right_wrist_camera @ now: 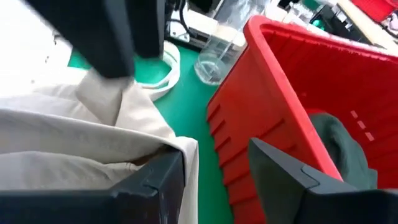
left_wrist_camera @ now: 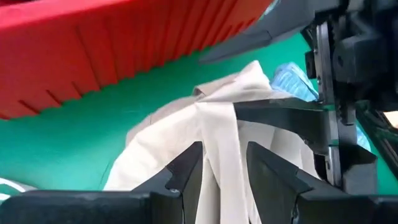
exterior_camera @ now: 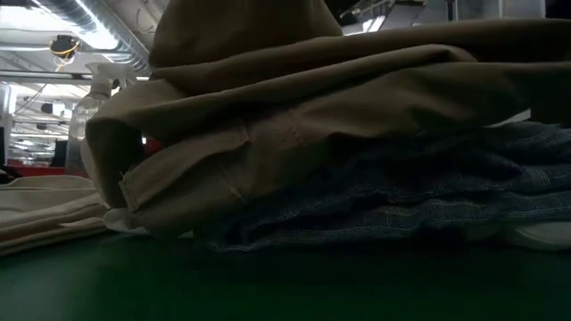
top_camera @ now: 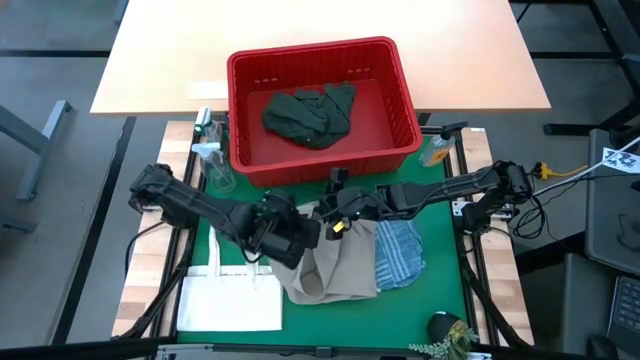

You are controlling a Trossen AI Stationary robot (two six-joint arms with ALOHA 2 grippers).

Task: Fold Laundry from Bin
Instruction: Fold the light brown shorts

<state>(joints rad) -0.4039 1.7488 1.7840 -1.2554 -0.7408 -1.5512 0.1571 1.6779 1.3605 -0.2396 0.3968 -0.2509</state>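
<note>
bin (top_camera: 322, 160): beyond both jaws, green garment (top_camera: 310, 115) inside | beige cloth (top_camera: 335, 265): soft, light, I judge; I'd pinch edges | left gripper (left_wrist_camera: 225, 163): narrow, pinching a fold | right gripper (right_wrist_camera: 214, 163): part open at its hem

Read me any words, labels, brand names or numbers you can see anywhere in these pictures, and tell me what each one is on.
No text can be read in any view.
Red bin: slotted walls, no label visible.
White tote bag: blank.
Spray bottle: any label is too small to read.
White sheet at the right edge: dark marks, too small to read.
Beige garment and striped cloth: no tag showing.
</note>
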